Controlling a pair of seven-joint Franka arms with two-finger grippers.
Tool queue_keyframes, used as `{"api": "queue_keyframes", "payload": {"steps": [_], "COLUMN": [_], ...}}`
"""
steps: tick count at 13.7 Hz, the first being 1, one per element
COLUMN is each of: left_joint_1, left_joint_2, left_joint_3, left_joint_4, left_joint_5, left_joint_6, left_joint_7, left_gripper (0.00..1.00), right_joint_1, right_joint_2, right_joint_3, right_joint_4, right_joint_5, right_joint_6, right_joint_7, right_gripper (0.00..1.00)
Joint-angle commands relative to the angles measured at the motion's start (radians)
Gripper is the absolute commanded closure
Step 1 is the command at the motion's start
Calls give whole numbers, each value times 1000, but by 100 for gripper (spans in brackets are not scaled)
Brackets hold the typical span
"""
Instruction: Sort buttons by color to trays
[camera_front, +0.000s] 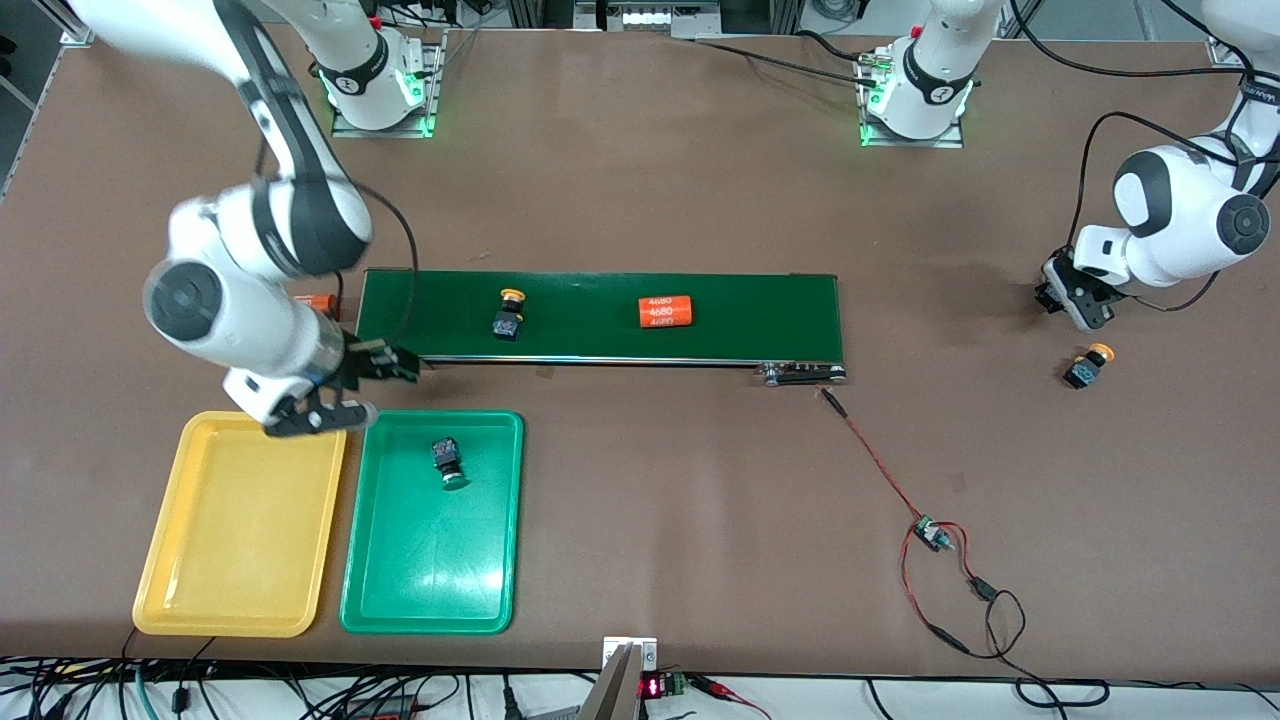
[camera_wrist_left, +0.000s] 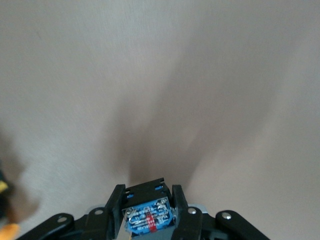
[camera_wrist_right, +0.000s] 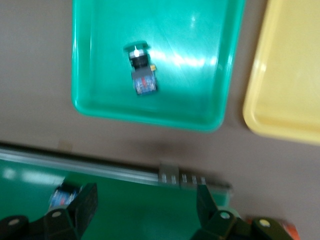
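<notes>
While the right gripper hung over the gap where the yellow tray and the green tray met their edges nearest the conveyor belt, its fingers stood spread wide with nothing between them, as the right wrist view showed. A green-capped button lay on its side in the green tray, in the part closest to the belt; the right wrist view showed the same button there. The yellow tray sat beside the green one, toward the right arm's end of the table, and held no button. On the belt, a yellow-capped button rested toward the right arm's end, and an orange cylinder with white print lay near the middle of the belt, well apart from it. A second yellow-capped button lay on the bare table toward the left arm's end, past the end of the belt. The left gripper was low over the table just beside that button, and the left wrist view showed its fingers closed on a blue-and-black button body, whose cap colour could not be made out. A red-and-black cable ran from the belt's end across the table toward the front camera.
</notes>
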Motion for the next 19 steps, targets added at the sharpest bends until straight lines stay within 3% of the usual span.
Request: {"api": "queue_keyframes", "payload": {"steps": [1, 8, 12, 15, 19], "left_joint_1": [-148, -446, -625, -768, -867], "left_joint_2": [-82, -58, -41, -29, 40], "left_joint_3": [-8, -8, -6, -6, -5], "left_joint_4": [7, 238, 274, 300, 390], "left_joint_5": [-43, -135, -201, -221, -221], "left_joint_6": [-80, -283, -291, -288, -288], "left_joint_7": [-127, -420, -641, -946, -1267], "left_gripper": [100, 100, 100, 100, 100], "right_joint_1": [-26, -43, -38, -27, 8], "right_joint_2": [-187, -389, -393, -363, -302], "right_joint_3": [2, 35, 100, 108, 115], "right_joint_4": [-230, -579, -610, -628, -633], "right_joint_5": [18, 29, 29, 29, 18], "right_joint_6": [10, 369, 402, 445, 495], "right_joint_7": [55, 158, 331, 336, 334], "right_gripper": [11, 11, 11, 11, 11]}}
